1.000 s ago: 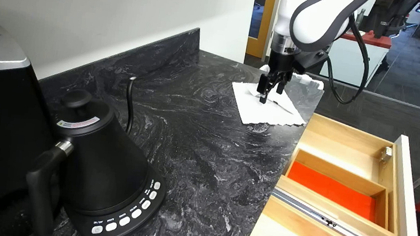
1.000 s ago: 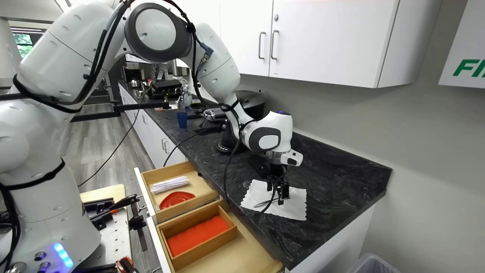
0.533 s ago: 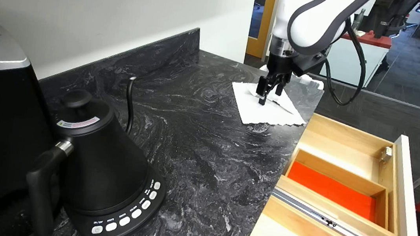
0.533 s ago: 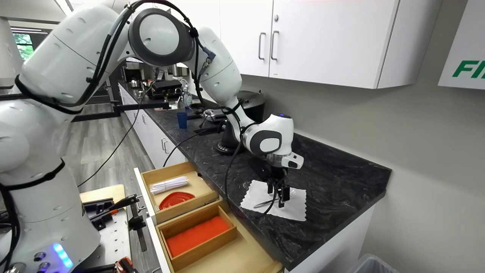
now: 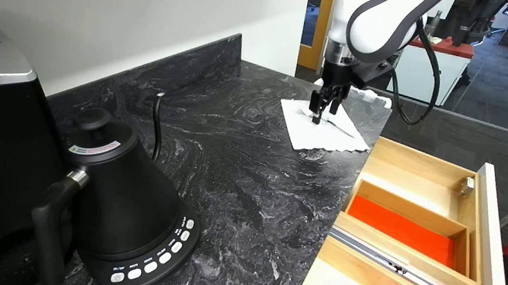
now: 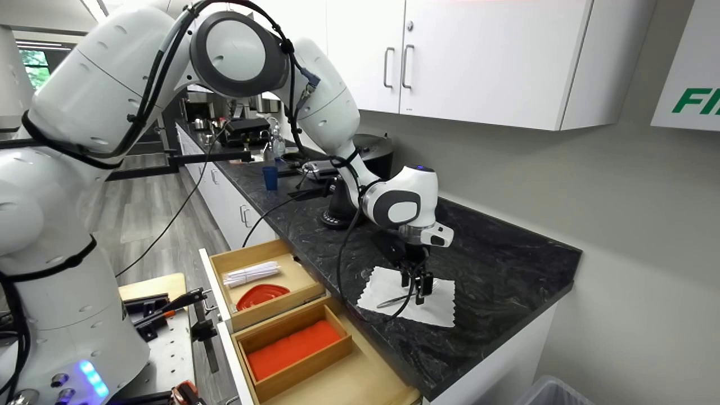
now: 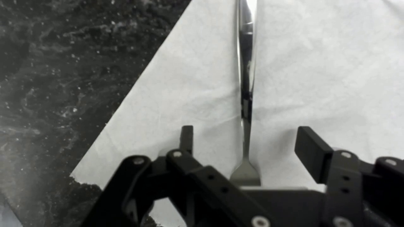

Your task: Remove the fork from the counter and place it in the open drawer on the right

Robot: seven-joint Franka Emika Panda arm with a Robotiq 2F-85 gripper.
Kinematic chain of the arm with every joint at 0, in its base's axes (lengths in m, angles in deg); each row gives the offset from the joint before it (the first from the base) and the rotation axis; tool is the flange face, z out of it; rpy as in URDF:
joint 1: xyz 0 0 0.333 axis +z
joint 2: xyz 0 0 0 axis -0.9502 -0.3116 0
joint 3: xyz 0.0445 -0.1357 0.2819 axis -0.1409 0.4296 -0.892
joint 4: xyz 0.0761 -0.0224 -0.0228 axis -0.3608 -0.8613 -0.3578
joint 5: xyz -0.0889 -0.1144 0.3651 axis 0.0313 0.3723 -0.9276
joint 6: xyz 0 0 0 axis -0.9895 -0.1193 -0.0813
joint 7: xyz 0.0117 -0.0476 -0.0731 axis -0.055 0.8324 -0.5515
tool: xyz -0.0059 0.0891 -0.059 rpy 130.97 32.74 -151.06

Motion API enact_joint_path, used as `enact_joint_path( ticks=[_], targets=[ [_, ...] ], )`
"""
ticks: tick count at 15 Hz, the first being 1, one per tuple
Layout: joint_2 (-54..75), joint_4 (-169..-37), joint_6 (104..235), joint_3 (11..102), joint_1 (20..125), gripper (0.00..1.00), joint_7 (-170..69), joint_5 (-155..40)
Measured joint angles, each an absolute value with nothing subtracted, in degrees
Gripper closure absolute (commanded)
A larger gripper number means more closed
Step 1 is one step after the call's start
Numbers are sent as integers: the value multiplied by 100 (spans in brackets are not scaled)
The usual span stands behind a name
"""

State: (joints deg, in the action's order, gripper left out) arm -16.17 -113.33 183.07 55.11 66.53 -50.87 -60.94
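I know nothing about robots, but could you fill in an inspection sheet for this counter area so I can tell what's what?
Surface: black marbled counter, with a white paper sheet near its edge.
Job's things: fork lies on the sheet, prongs hidden in the wrist view; drawer stands open, one compartment lined orange-red.
Clutter: kettle on the counter; blue cup farther along it; red dish and white bundle in the neighbouring drawer.
End effector: open, not gripping the fork, which shows in its gap in the wrist view.
Cables: black ones loop beside the arm.
Surroundings: grey wall behind, white cupboards above.
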Motion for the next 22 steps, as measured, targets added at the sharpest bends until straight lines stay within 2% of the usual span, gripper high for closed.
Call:
enact_joint_path(
  ticks=[6, 8, 10, 12, 22],
  targets=[
    [-1620, -11328, 18307, 5510, 6653, 87, -5088, -6094],
    [-1622, -11328, 18307, 5510, 6653, 96, -5088, -6094],
    [-1625, -11325, 18307, 5510, 6653, 99, -5088, -6094],
    [-1631, -11319, 18307, 5511, 6653, 95, -5088, -6094],
    [-1463, -11291, 18073, 5620, 6665, 95, -5084, -6093]
  ],
)
